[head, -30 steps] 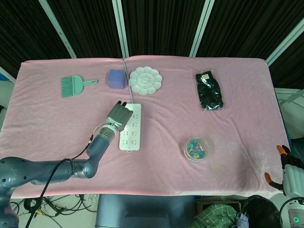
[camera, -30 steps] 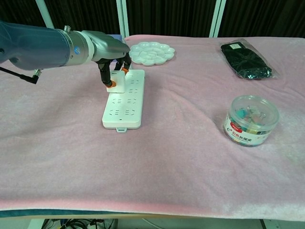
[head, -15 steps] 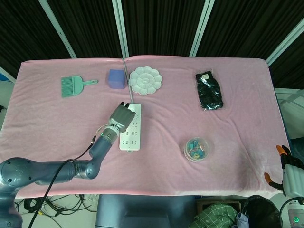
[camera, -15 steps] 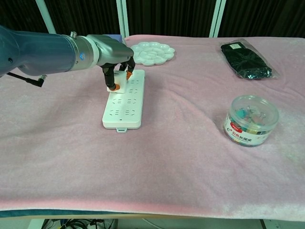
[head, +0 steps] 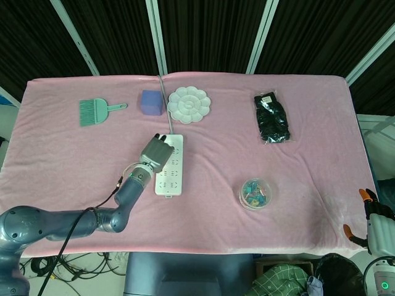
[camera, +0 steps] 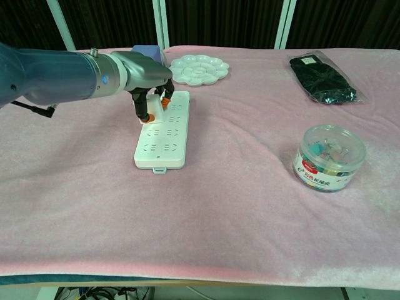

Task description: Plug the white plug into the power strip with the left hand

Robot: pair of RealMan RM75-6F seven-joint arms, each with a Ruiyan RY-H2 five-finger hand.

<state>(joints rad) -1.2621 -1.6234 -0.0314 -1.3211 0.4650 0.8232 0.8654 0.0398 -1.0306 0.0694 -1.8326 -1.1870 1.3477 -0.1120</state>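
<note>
On the pink-covered counter [camera: 206, 206] I have my left hand [camera: 145, 78] down over the upper end of the power strip [camera: 164, 130], fingers closed around the white plug [camera: 154, 110]. From the chest view the plug sits between the orange-tipped fingers [camera: 145, 119] and rests against the strip's face near its left edge; I cannot tell whether its pins are seated in a socket. From the head view the hand [head: 155, 151] covers the plug entirely, and the strip [head: 170, 169] lies lengthwise, its grey cord running up toward the far edge of the counter.

Just beyond the strip sits a white paint palette [head: 189, 104], with a blue block [head: 150, 102] beside it to the left and a green brush [head: 95, 111] further left still. A black packet [head: 272, 117] lies well apart on the far right side, and a clear round tub [camera: 329, 157] of coloured clips stands nearer me on the right.

My right hand [head: 372, 219] shows only at the lower right corner of the head view, off the counter; its fingers are spread open.
</note>
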